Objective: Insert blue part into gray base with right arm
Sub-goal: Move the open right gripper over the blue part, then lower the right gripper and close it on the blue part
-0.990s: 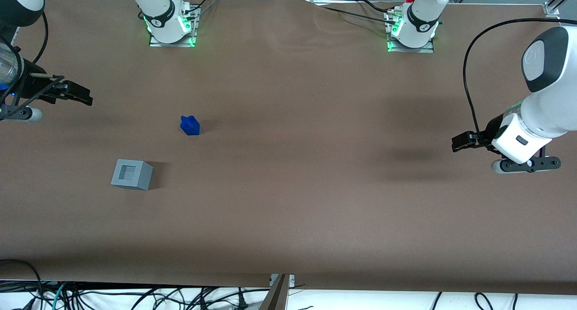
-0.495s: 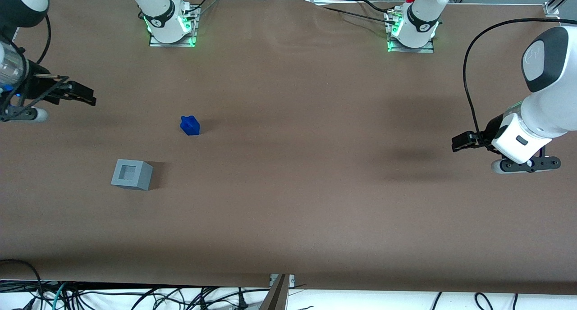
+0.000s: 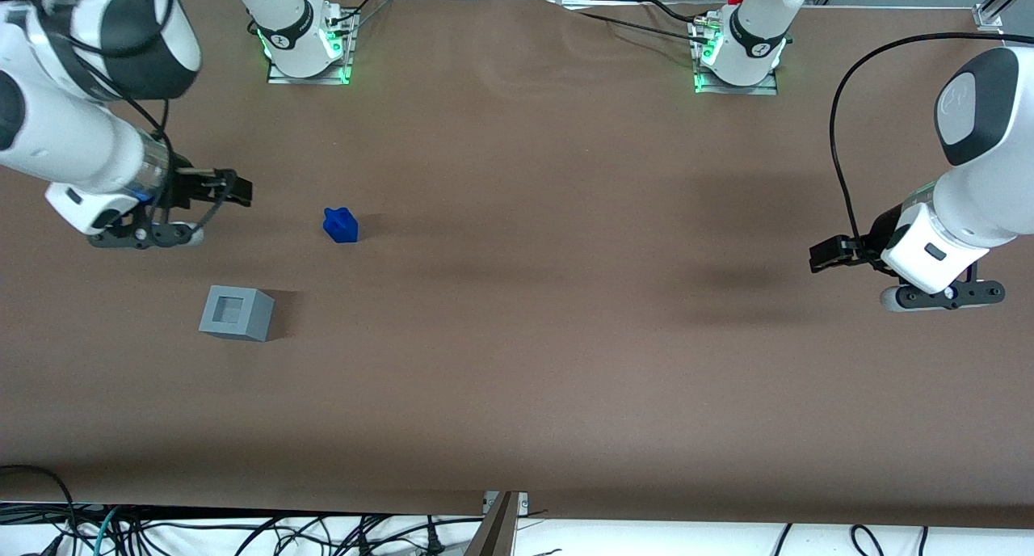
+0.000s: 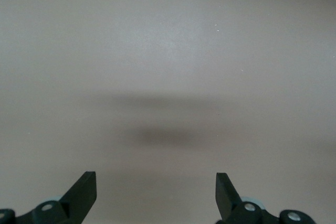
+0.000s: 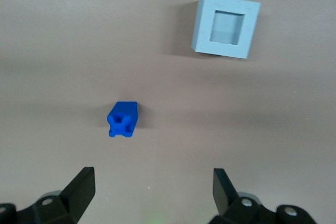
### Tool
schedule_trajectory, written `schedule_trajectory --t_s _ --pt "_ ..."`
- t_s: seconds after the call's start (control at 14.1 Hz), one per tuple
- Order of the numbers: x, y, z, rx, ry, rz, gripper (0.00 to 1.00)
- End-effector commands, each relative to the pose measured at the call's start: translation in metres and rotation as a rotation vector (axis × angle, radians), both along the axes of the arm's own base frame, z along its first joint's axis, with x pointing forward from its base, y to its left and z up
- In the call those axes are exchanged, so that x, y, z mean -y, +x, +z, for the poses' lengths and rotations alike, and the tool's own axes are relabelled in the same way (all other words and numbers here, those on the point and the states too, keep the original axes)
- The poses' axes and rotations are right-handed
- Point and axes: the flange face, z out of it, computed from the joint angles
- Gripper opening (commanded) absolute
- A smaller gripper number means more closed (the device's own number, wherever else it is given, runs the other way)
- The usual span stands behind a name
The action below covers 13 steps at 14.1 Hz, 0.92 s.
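Blue part lies loose on the brown table, untouched. Gray base sits apart from it, nearer the front camera, socket up. Right arm's gripper hovers above the table near the blue part, fingers spread, holding nothing.

Right arm's gripper aloft, fingers apart

Right arm cut off by the frame edge, its end effector fully visible.
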Motion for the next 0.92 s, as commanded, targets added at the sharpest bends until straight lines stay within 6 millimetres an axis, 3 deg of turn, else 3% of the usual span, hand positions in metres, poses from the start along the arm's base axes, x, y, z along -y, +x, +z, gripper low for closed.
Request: schedule_trajectory --t_s 0.0,0.07,0.49,0.85 --pt "-0.031 -0.028 -0.030 0.019 -0.003 -0.047 0.99" --pt "-0.044 -0.039 -0.044 0.041 -0.001 -0.046 0.99" --pt "-0.052 -0.081 -0.164 0.171 0.030 -0.111 0.99" --pt "-0.059 -0.093 -0.219 0.196 0.053 -0.100 0.99"
